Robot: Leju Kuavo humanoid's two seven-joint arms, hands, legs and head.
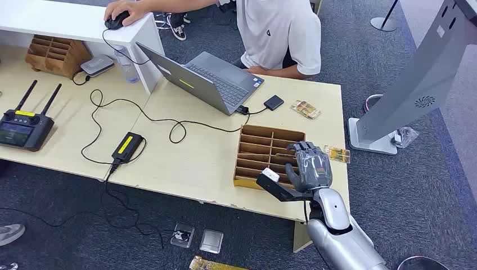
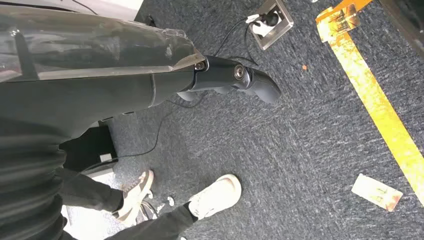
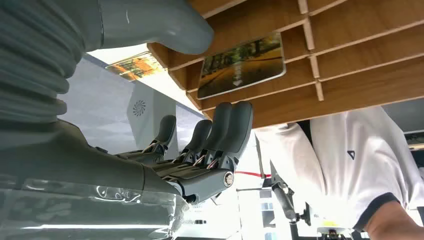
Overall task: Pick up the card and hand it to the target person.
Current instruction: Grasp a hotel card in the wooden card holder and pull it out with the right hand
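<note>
The table point(image 1: 185, 163) carries a wooden slotted tray point(image 1: 256, 147); a person in a white shirt point(image 1: 278, 28) sits behind it; the right hand point(image 1: 309, 169) hovers over the tray, fingers apart, grasping nothing; the card point(image 3: 242, 65) lies in a tray slot; the left hand point(image 2: 235, 80) hangs over carpet, whether clenched I cannot tell.

a pale wooden table point(image 1: 185, 163) carries a laptop point(image 1: 202, 81), a wooden compartment tray point(image 1: 256, 154), a remote controller point(image 1: 25, 126) and a power adapter point(image 1: 127, 146).

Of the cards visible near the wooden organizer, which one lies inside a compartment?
The card with the park photo, lying in the organizer just beyond the right robot hand. The other two cards lie on the table.
</note>
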